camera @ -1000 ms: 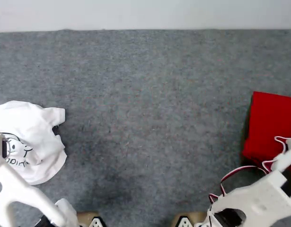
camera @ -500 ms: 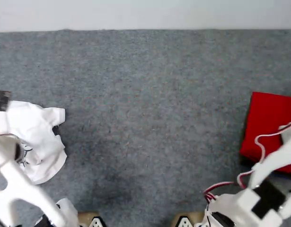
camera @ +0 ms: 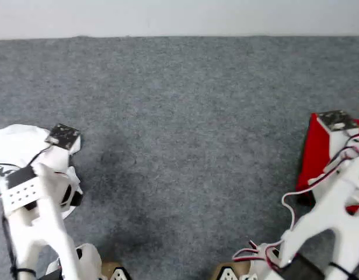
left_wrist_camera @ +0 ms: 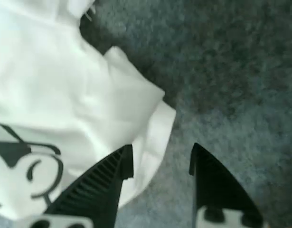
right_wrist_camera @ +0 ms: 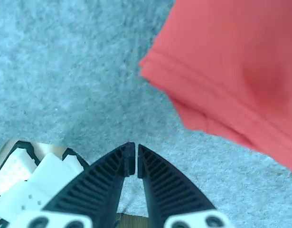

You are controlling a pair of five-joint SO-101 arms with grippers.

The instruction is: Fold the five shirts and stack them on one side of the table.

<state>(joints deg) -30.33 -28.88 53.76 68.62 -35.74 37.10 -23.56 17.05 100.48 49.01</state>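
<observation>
White left arm (camera: 36, 204) angled forward, black ribbed left gripper (left_wrist_camera: 161, 159) jaws apart. White right arm (camera: 337, 204) likewise, black ribbed right gripper (right_wrist_camera: 134, 154) jaws together.

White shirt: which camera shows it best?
The left wrist view: the white shirt is close, its edge and black print clear, with the open left gripper at that edge. The high view has it on the table, partly under the left arm. The right wrist view faces the red shirt.
</observation>
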